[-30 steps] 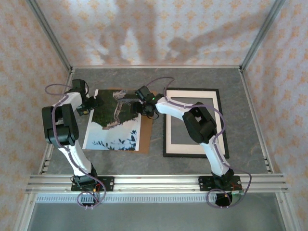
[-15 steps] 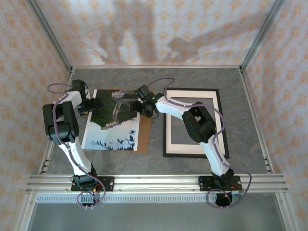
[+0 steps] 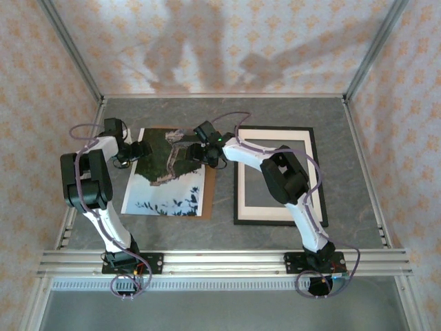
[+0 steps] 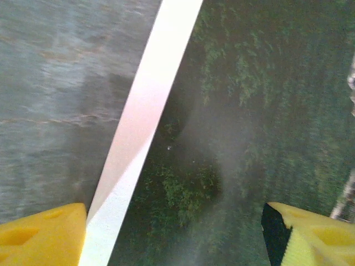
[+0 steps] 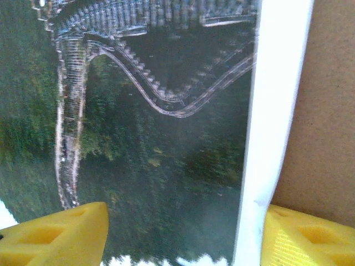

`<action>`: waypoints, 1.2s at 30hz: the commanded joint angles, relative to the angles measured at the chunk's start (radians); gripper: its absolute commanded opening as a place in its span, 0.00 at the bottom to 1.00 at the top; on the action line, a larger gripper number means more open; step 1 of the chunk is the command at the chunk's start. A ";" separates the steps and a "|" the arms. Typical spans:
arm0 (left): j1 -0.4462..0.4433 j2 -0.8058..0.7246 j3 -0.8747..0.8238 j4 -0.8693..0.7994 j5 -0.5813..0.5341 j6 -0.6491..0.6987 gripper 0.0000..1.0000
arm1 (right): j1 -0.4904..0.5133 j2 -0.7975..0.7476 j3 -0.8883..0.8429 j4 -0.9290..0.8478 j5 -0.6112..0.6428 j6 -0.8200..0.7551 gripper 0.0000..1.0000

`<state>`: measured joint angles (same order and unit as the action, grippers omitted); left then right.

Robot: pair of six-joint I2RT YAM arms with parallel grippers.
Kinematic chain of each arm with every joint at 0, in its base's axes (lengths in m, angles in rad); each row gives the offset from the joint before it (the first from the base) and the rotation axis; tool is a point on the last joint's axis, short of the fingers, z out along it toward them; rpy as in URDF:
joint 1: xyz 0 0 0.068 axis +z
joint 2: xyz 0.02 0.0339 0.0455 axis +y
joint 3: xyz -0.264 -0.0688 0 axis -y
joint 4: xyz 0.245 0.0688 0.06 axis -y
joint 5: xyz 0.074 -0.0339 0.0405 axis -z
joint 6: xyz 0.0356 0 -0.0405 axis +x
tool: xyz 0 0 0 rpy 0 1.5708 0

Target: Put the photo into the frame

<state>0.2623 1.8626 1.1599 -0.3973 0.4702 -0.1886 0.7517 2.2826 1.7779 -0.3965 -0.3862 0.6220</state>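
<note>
The photo [image 3: 167,181] lay face up on the brown backing board [image 3: 211,189] at the left of the table [image 3: 358,172]. Its long axis ran near to far with a slight tilt, the dark hill at the far end and the pale sky at the near end. Both pincers were at that far end. The left gripper [image 3: 136,153] was over the print's left edge and the right gripper [image 3: 195,153] over its right edge.

In the left wrist view the yellow fingertips [image 4: 44,233] stood wide apart, with the white border and the green hill between them. In the right wrist view the fingertips [image 5: 308,238] were just as wide, straddling the right border where it met the bare board. Neither pincer gripped anything that I could make out.

The frame [image 3: 279,222] lay flat to the right of the board, its long axis roughly parallel to the print's. It held a pale mat [image 3: 275,212] around a grey opening, and no picture. The coming move looked to turn on carrying the print rightward. The right arm was the nearer to the frame.
</note>
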 commanded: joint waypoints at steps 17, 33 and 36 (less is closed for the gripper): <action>-0.041 -0.149 -0.155 0.133 0.242 -0.161 0.77 | -0.009 0.052 -0.028 0.043 -0.036 0.066 0.72; -0.049 -0.244 -0.254 0.280 0.286 -0.283 0.49 | -0.049 -0.048 -0.030 -0.017 -0.033 -0.030 0.82; -0.062 -0.276 -0.304 0.392 0.344 -0.380 0.45 | -0.066 -0.109 -0.050 -0.052 -0.026 -0.086 0.85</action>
<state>0.2207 1.6390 0.8917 -0.1493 0.7345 -0.4576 0.7170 2.2608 1.7561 -0.3771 -0.4419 0.6117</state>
